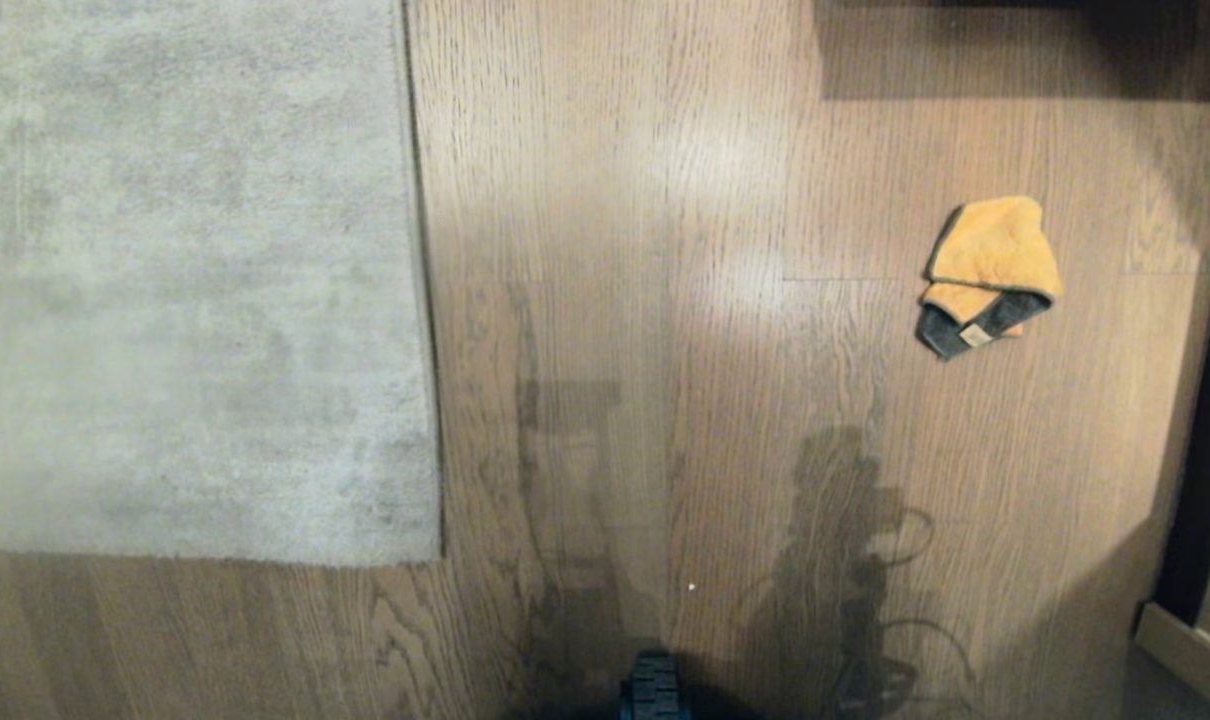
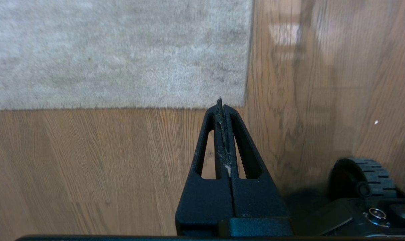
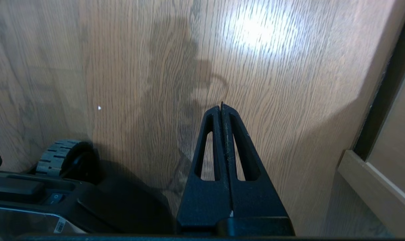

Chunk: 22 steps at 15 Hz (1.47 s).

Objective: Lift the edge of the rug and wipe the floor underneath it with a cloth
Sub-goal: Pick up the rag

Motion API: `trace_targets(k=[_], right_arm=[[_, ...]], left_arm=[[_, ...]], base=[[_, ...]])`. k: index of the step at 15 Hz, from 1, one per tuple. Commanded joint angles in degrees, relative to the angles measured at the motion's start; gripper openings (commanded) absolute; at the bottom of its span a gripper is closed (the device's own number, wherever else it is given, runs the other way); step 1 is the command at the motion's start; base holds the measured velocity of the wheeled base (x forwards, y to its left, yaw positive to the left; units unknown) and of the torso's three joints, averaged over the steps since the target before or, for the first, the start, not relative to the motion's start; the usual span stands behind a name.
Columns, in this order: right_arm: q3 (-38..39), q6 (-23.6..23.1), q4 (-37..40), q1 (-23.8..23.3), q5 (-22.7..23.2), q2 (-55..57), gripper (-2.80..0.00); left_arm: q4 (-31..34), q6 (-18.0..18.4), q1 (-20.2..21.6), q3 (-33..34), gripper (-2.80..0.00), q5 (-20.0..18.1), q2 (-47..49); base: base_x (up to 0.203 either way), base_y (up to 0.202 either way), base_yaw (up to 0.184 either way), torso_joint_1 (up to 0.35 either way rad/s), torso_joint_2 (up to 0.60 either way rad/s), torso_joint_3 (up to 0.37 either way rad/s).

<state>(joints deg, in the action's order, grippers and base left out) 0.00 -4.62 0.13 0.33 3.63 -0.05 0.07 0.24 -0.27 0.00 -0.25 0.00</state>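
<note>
The mottled grey-beige rug lies flat at the left, and its rug edge runs straight down to a square corner. An orange-yellow cloth with a dark grey border lies crumpled on the wood floor at the right, far from the rug. Neither arm shows in the head view. My left gripper is shut and empty, held above the floor near the rug corner. Over bare floor my right gripper hangs shut and empty.
A wheel of my base sits at the bottom middle, also seen as a wheel and a wheel. A pale skirting and dark gap border the right side. A dark furniture shadow lies at the top right.
</note>
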Motion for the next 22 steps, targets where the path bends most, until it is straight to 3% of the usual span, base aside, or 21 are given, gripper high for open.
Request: trace_targets(k=[1,22], right_arm=[[0.0,0.0,0.0,0.0,0.1,0.1,-2.8],[0.0,0.0,0.0,0.0,0.1,0.1,-2.8]], left_arm=[[0.0,0.0,0.0,0.0,-2.8,0.0,0.0],[0.0,0.0,0.0,0.0,-2.8,-0.2,0.0]], base=[[0.0,0.0,0.0,-0.002,0.0,-0.198],[0.0,0.0,0.0,0.001,0.0,-0.027]])
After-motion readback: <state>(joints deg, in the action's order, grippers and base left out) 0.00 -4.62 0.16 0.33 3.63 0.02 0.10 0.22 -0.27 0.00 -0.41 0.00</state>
